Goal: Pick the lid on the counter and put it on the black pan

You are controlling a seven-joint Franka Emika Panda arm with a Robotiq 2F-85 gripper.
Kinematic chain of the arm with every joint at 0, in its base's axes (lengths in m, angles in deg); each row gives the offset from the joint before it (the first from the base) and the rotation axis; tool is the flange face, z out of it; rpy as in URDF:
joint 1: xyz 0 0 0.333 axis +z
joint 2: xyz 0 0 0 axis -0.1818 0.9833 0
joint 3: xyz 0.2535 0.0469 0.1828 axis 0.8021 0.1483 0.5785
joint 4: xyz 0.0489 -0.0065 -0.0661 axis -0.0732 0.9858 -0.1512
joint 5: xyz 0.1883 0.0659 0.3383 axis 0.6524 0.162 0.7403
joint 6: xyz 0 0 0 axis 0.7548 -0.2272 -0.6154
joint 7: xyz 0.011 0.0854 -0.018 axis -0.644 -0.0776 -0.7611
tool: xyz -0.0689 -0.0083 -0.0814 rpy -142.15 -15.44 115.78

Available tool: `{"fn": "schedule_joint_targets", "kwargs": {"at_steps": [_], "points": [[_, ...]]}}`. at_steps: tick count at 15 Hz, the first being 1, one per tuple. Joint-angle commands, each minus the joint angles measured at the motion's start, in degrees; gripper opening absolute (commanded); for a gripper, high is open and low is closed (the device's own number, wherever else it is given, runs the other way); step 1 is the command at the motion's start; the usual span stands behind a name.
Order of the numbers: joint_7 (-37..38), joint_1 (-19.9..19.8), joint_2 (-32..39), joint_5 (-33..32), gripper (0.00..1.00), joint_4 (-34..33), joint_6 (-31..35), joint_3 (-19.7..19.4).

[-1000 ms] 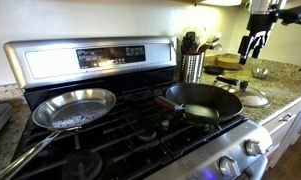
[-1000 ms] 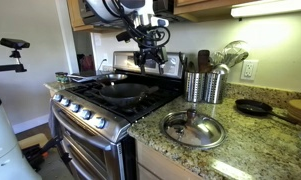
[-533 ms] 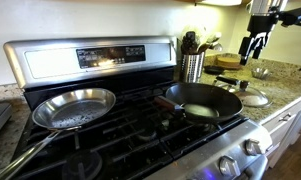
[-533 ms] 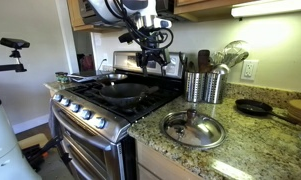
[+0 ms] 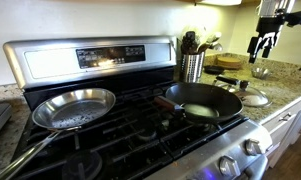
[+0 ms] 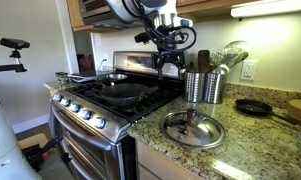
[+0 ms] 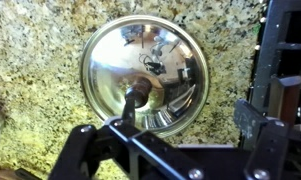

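Gripper hangs high over the counter at the right edge of an exterior view, above the lid and well apart from it. From my seat the jaws read as spread wide, with nothing between them. The wrist view looks straight down. The fingers sit dark at the bottom corners, and between them the lid fills the middle of the picture, lying flat on the speckled granite with its knob up and its metal rim whole all round. Nothing touches it. In an exterior view the lid lies near the front edge of the counter, just right of the stove. A steel canister full of utensils stands behind it, and a small dark skillet sits farther right. In that same view the gripper is up at canister height, above the lid and well in front of the canister. The black pan rests on the stove's right front burner, uncovered, its reddish handle pointing left toward the middle of the cooktop. A silver pan sits on the left burner, well apart from it. A small metal bowl stands on the counter beyond the lid, below the gripper.
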Motion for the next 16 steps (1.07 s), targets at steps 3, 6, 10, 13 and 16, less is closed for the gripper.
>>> {"fn": "schedule_joint_targets", "kwargs": {"at_steps": [3, 6, 10, 13, 16], "points": [[-4.00, -2.16, 10.37, 4.10, 1.00, -7.91, -0.16, -1.97], [-5.93, -3.39, 15.98, 7.54, 1.00, -11.69, 0.17, -1.86], [-8.20, -5.35, 21.89, 11.20, 1.00, -16.89, -1.47, -1.25], [-9.04, -6.73, 24.16, 11.68, 1.00, -19.08, -1.74, -1.17], [-9.53, -7.82, 25.53, 12.02, 1.00, -20.10, -2.60, -0.91]]}}
